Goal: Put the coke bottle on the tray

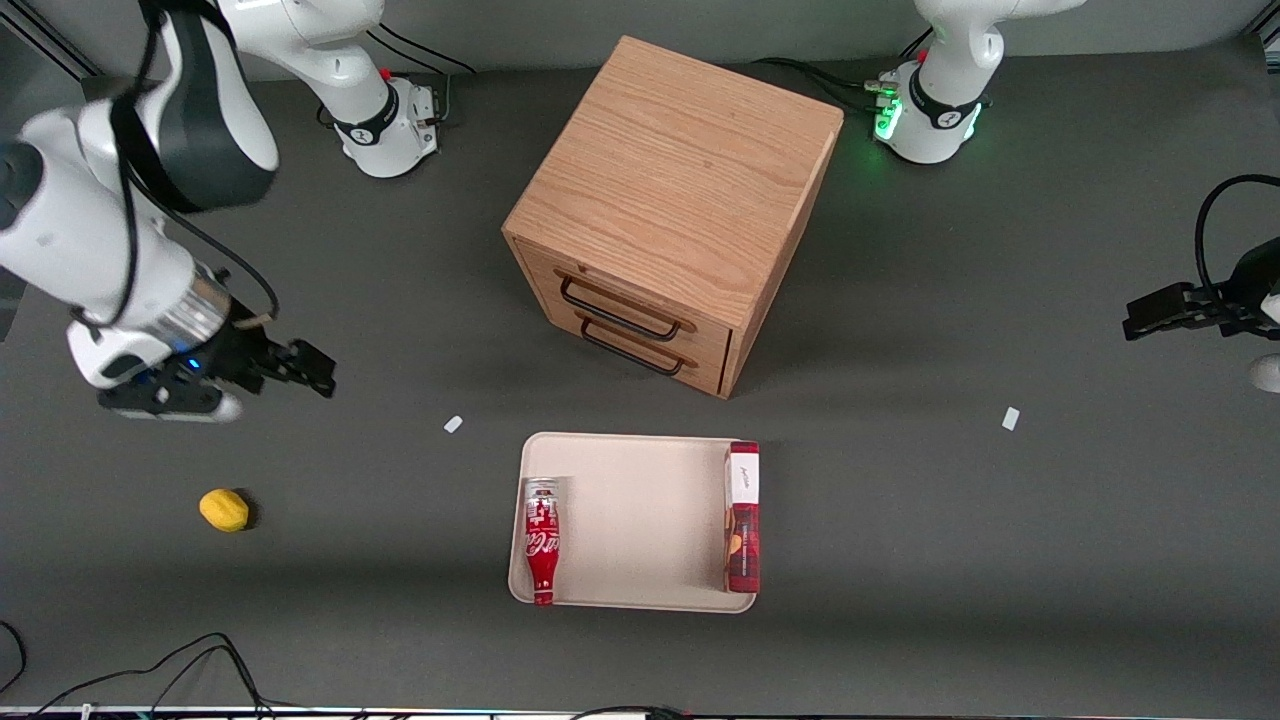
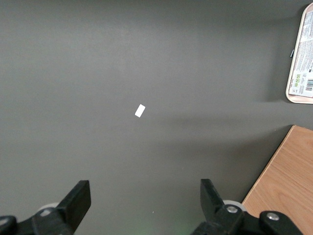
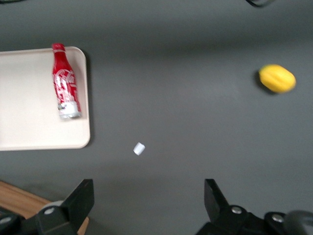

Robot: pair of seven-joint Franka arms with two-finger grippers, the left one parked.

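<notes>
The coke bottle (image 1: pixel 542 541) lies on its side on the cream tray (image 1: pixel 635 520), along the tray's edge toward the working arm's end, cap nearest the front camera. It also shows in the right wrist view (image 3: pixel 65 87), on the tray (image 3: pixel 34 103). My gripper (image 1: pixel 300 368) is open and empty. It hangs above the bare table, well away from the tray toward the working arm's end and farther from the front camera. In its own view (image 3: pixel 149 196) the fingers stand wide apart with nothing between them.
A red rectangular box (image 1: pixel 742 517) lies on the tray's edge toward the parked arm's end. A wooden drawer cabinet (image 1: pixel 672 205) stands farther from the camera than the tray. A yellow lemon-like object (image 1: pixel 224 510) and two small white tabs (image 1: pixel 453 424) lie on the table.
</notes>
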